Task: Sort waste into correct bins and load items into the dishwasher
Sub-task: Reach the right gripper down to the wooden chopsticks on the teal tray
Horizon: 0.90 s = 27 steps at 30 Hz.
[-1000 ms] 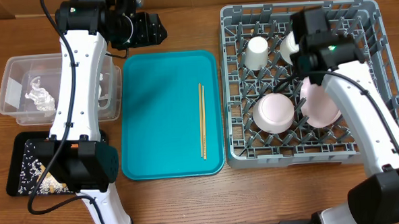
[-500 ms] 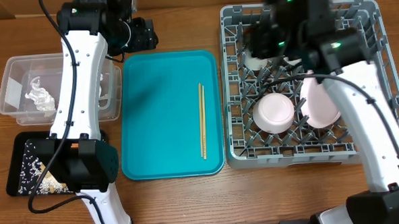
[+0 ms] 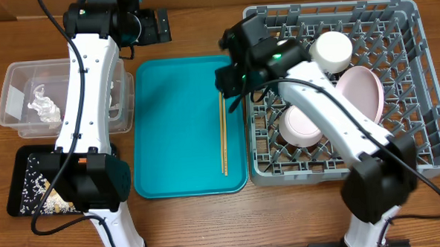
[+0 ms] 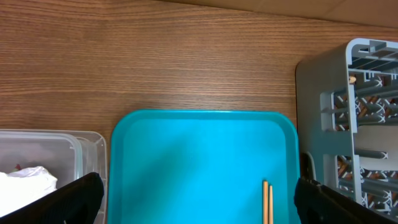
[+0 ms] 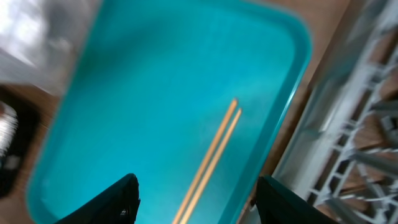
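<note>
The grey dish rack (image 3: 436, 140) is sitting at the right of the table (image 3: 209, 221), with the teal tray (image 3: 176, 133) just beside it. At left, the clear tub (image 3: 14, 103) is holding crumpled tissue (image 3: 44, 105), and the black tray (image 3: 15, 166) pale scraps (image 3: 37, 187). A leaning plate (image 3: 364, 95), a bowl (image 3: 302, 127) and a cup (image 3: 332, 50) are resting in the rack. The chopsticks (image 3: 223, 134) are lying together near the teal tray's right edge. The right gripper (image 5: 199, 202) is hovering over them, fingers apart and empty. The left gripper (image 3: 160, 25) is hanging above the tray's far edge, fingers spread wide.
</note>
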### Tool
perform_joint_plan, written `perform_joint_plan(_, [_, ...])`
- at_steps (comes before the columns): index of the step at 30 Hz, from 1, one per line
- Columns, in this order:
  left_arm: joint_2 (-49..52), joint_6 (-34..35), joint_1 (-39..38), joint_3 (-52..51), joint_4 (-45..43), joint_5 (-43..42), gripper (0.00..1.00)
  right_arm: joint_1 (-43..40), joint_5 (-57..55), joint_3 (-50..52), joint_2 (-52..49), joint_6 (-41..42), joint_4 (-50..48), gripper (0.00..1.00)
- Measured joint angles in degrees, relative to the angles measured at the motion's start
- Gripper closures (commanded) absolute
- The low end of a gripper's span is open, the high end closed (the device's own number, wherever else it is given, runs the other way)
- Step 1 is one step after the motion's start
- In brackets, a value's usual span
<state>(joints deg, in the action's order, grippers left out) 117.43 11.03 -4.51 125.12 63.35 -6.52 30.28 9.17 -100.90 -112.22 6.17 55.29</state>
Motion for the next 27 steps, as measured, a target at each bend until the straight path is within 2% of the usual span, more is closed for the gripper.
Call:
perform_joint_plan(5, [0.0,-0.02,0.0,0.0,0.02,0.37,0.0,1.51,-1.05,0.0,-4.24,-2.23,2.78,0.44])
perform_joint_plan(13, [0.0,0.0,0.0,-0.02,0.04,0.39,0.0,5.97,-1.57,0.0,-5.6,-7.37,4.74,0.47])
perform_joint_plan(18, [0.0,0.0,0.0,-0.02,0.72,0.39,0.0,9.09,-5.97,0.72,-6.47,-8.79,2.67,0.46])
perform_joint_plan(27, [0.0,0.0,0.0,-0.02,2.23,0.42,0.0,9.18,-10.75,5.27,-7.87,-9.25,-1.88,0.47])
